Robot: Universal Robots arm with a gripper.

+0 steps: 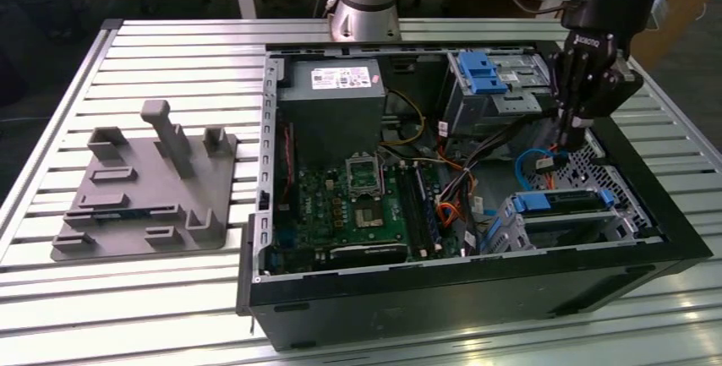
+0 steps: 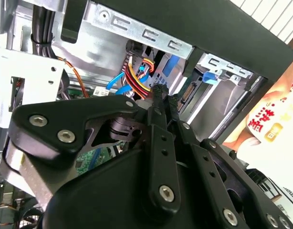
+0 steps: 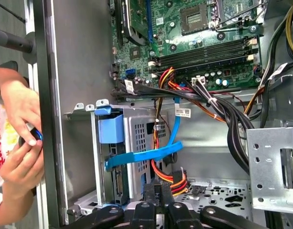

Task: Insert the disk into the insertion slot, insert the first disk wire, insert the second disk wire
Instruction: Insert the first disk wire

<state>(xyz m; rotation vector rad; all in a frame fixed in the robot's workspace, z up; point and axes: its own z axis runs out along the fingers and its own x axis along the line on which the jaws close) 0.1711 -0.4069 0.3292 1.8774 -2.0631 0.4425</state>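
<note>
Red-and-yellow first disk wire (image 3: 162, 175) was in hand: my pincer (image 3: 158, 194) was narrow, nipping its dark plug just beside the insertion slot (image 3: 137, 133), where the disk (image 1: 560, 202) already sat. Bundle ran lengthwise along the slot's wall, plug apparently facing the disk; seating needed square alignment.

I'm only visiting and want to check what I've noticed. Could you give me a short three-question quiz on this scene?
1. True or false: the disk sits in the slot.
2. The flat cable by the slot is: A red, B blue, C green.
3. What does the gripper grip?
Key: 1 true. 2 B. 3 The plug of the red-and-yellow wires.
</note>
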